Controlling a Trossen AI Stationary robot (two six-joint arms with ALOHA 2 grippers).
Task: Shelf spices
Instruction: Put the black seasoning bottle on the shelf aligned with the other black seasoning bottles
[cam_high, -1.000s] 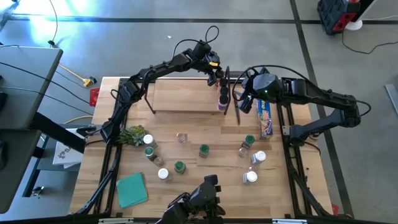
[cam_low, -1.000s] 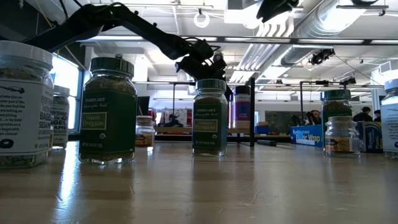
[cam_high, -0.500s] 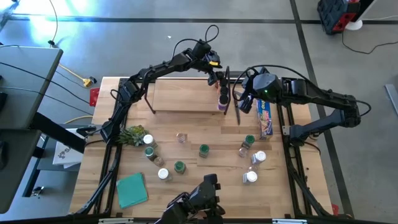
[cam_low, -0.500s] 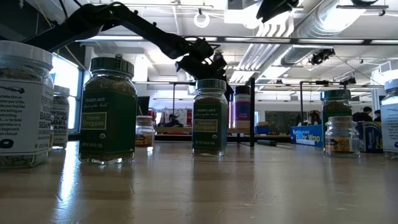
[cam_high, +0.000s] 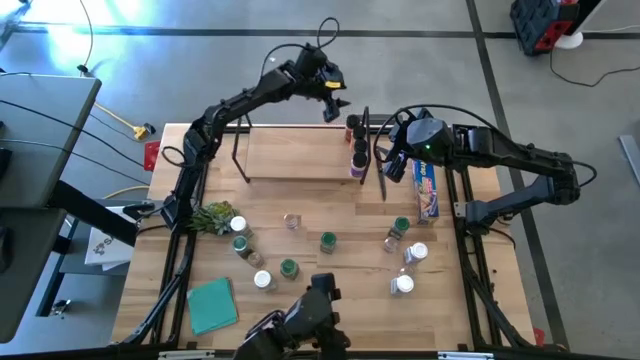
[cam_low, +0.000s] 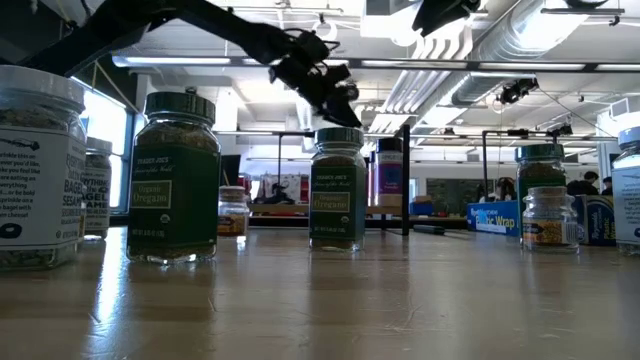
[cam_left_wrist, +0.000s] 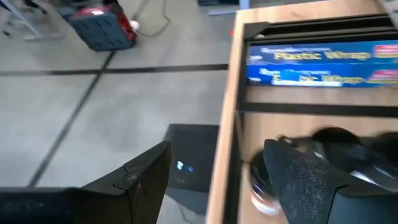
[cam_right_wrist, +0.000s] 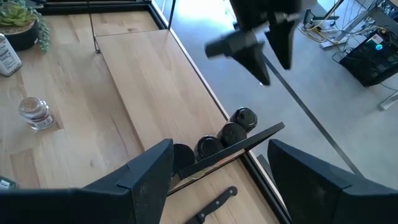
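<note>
The shelf (cam_high: 295, 155), a light-wood board with black wire frames at its ends, lies at the table's far side. Four dark-lidded spice jars (cam_right_wrist: 231, 132) stand in a row on its right end. Several more spice jars (cam_high: 327, 241) stand loose on the table's near half. My left gripper (cam_high: 335, 108) hangs open in the air above the shelf's far right corner, with nothing between its fingers (cam_left_wrist: 143, 180). My right gripper (cam_high: 388, 155) waits open, raised just right of the shelf's right frame.
A long blue plastic-wrap box (cam_high: 426, 188) lies right of the shelf, with a dark knife (cam_right_wrist: 214, 202) beside the frame. A green leafy bunch (cam_high: 212, 215) sits at the left and a teal cloth (cam_high: 212, 305) at the near left.
My left gripper has risen from the jars at the shelf's right end and drawn back toward the table's far edge and a little left. The jars stay standing on the shelf.
</note>
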